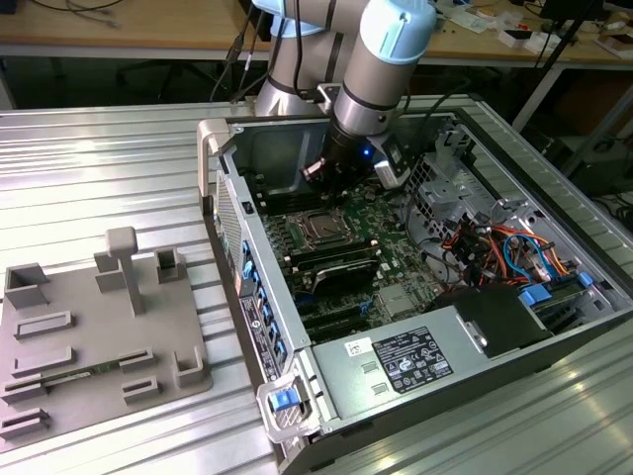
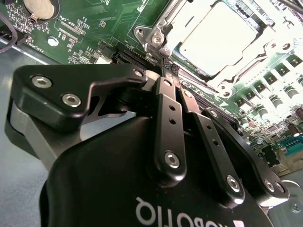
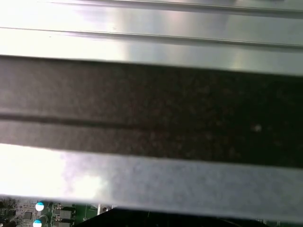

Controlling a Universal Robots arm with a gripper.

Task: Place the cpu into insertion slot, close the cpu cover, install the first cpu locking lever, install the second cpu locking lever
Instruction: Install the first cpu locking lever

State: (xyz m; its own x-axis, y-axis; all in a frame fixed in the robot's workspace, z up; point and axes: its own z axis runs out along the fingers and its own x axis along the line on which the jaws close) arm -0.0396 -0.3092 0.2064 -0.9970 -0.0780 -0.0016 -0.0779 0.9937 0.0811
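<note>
Second wrist view showed the gripper (image 2: 166, 78) with fingers (image 2: 165, 101) clenched together — tips beside the cover (image 2: 163, 28), which lay over the cpu (image 2: 218, 38), upper right.

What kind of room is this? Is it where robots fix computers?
Probably a workshop or lab. A robot arm reaches into an open computer case lying on a ribbed metal table, and a wooden workbench with cables stands behind it.
</note>
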